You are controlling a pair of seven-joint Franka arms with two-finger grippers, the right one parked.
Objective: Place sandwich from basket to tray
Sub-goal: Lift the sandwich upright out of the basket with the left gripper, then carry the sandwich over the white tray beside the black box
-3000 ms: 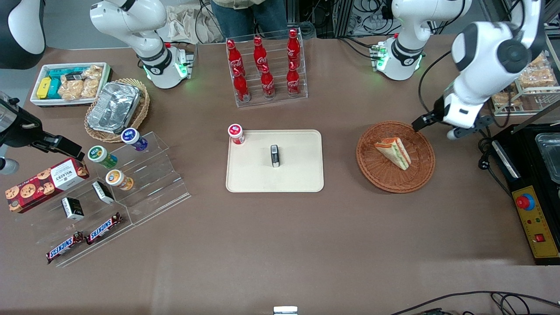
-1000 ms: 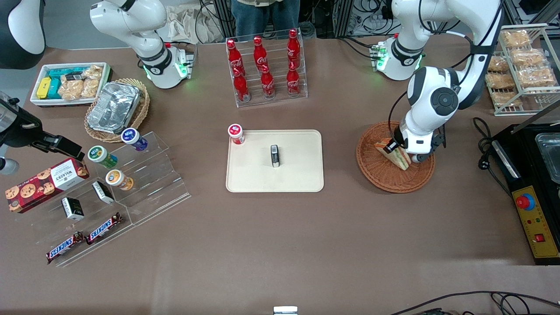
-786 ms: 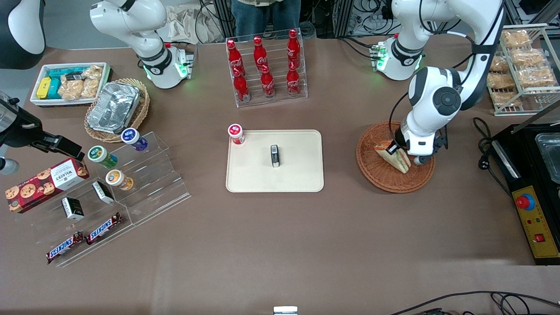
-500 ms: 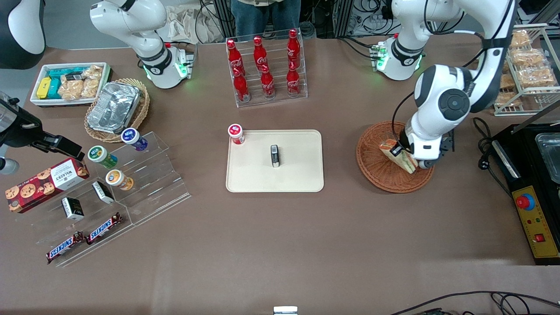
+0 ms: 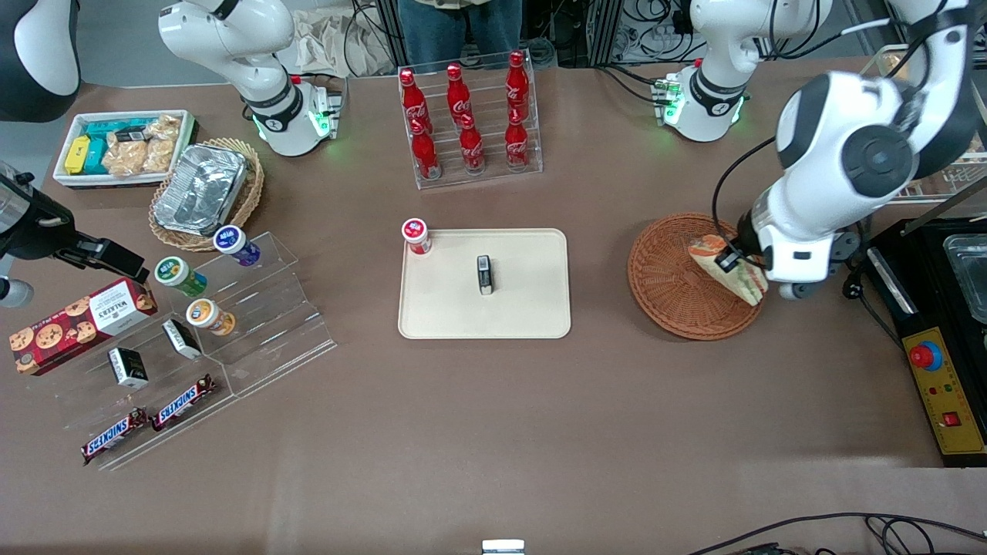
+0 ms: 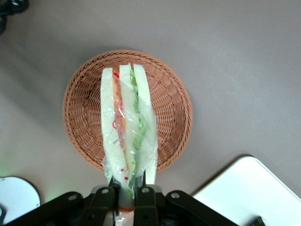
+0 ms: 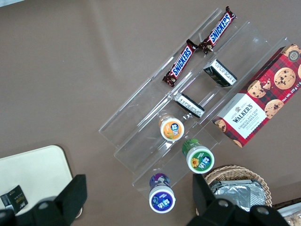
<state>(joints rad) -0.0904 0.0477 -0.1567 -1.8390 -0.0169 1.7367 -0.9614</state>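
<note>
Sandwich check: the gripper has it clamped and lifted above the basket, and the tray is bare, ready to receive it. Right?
Not quite. The gripper does hold the sandwich clamped above the basket, as the left wrist view shows. But the tray is not bare: the front view shows a small dark box and a red-capped bottle on it.

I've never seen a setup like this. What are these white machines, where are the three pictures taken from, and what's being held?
The white machines are robot arms at a brown table. One picture looks over the table from the front; the others come from cameras on the arms' wrists. The working arm's gripper has its jaws shut on a plastic-wrapped triangular sandwich, lifted above the round reddish-brown wicker basket. A cream rectangular tray waits mid-table, already carrying a small dark box and a red-capped bottle.
</note>
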